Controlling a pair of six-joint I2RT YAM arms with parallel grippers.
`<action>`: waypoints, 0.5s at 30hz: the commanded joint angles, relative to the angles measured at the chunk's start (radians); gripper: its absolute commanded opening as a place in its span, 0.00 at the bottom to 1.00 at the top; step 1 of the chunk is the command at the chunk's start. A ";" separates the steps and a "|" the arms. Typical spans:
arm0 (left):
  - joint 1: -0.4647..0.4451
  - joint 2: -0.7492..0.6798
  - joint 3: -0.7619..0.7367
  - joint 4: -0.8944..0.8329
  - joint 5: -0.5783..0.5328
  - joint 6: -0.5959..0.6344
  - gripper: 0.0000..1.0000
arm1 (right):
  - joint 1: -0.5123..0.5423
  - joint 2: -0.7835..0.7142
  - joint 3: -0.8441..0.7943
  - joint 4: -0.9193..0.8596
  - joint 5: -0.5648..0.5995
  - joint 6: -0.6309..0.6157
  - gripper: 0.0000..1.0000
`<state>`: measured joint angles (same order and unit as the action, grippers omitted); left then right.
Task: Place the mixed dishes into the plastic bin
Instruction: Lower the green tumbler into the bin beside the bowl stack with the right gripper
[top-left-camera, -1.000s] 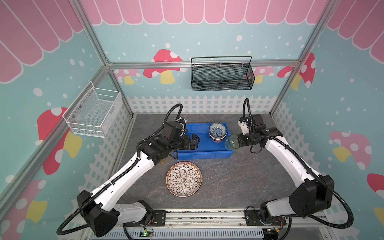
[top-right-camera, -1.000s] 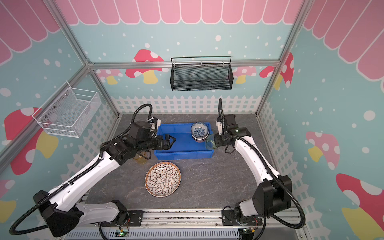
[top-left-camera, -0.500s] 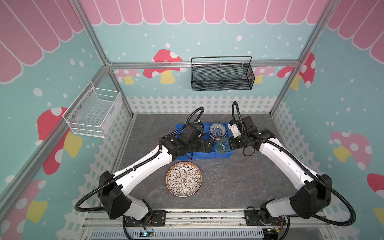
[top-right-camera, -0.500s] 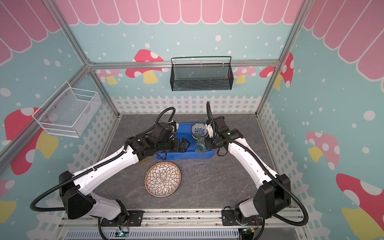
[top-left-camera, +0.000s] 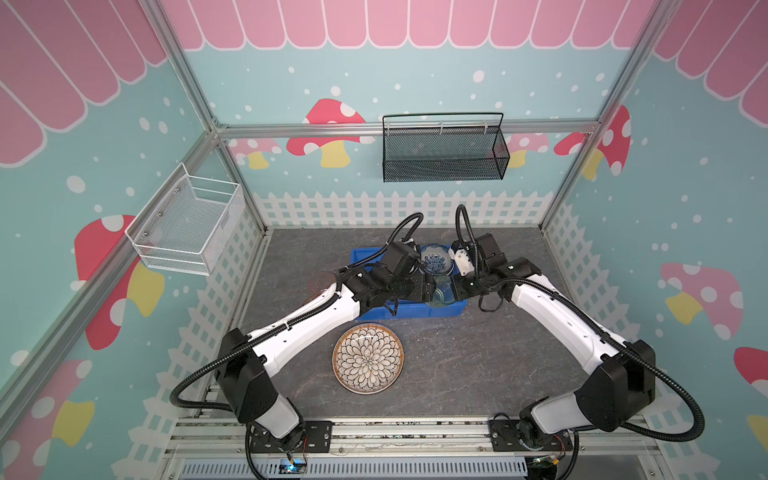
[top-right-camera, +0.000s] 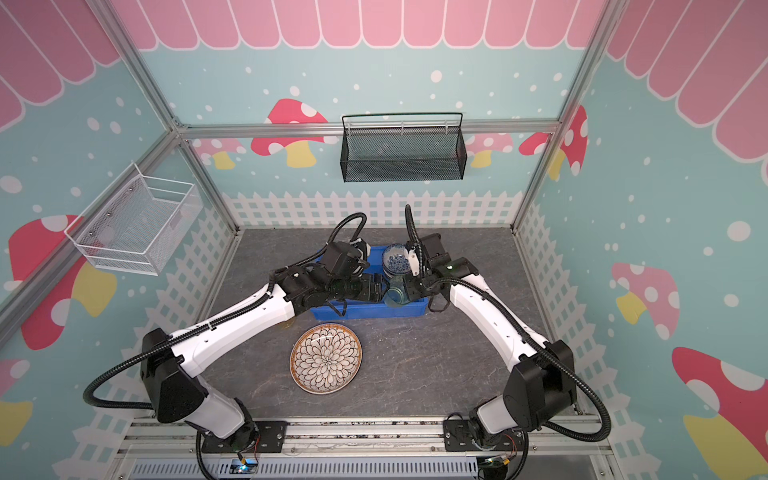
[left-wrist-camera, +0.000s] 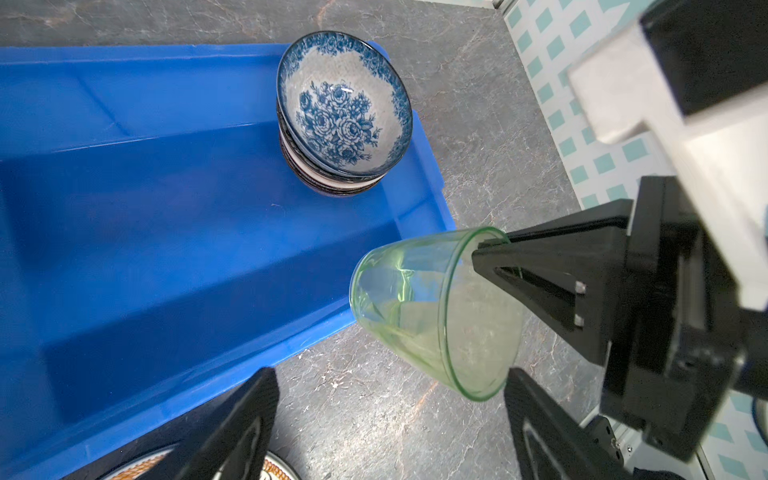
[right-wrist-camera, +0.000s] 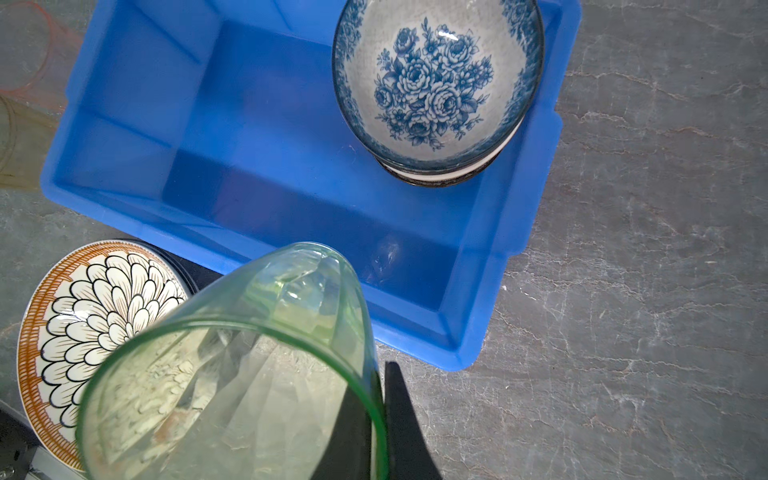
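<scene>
Right gripper clamped on rim of translucent green plastic cup. Cup tipped on side in air above 4 o'clock corner of shallow bright blue plastic bin. Left gripper jaws wide apart, gripping nothing, just beside cup at its 9 o'clock. Stack of small blue-floral bowls sits in bin's 1 o'clock corner. Wide brown-rimmed petal-pattern plate lies on grey stone-look tabletop at bin's 6 o'clock. Translucent pink cup and amber cup are on tabletop just outside bin's 9 o'clock end.

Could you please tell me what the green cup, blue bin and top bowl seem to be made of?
The green cup: see-through, glossy, plastic or glass perhaps. The blue bin: opaque moulded plastic, dull sheen. The top bowl: likely glazed ceramic, shiny, printed blue flowers.
</scene>
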<state>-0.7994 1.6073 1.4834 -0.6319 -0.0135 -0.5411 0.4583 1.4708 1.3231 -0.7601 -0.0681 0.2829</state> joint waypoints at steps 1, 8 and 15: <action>-0.008 0.029 0.045 -0.020 -0.031 0.013 0.83 | 0.014 0.013 0.012 0.012 -0.002 0.004 0.00; -0.008 0.051 0.075 -0.032 -0.040 0.027 0.81 | 0.022 0.026 0.021 0.015 0.000 0.004 0.00; -0.007 0.030 0.082 -0.048 -0.082 0.048 0.81 | 0.024 0.081 0.091 0.008 0.027 -0.003 0.00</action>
<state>-0.8013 1.6535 1.5391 -0.6582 -0.0559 -0.5156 0.4736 1.5318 1.3602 -0.7586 -0.0620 0.2852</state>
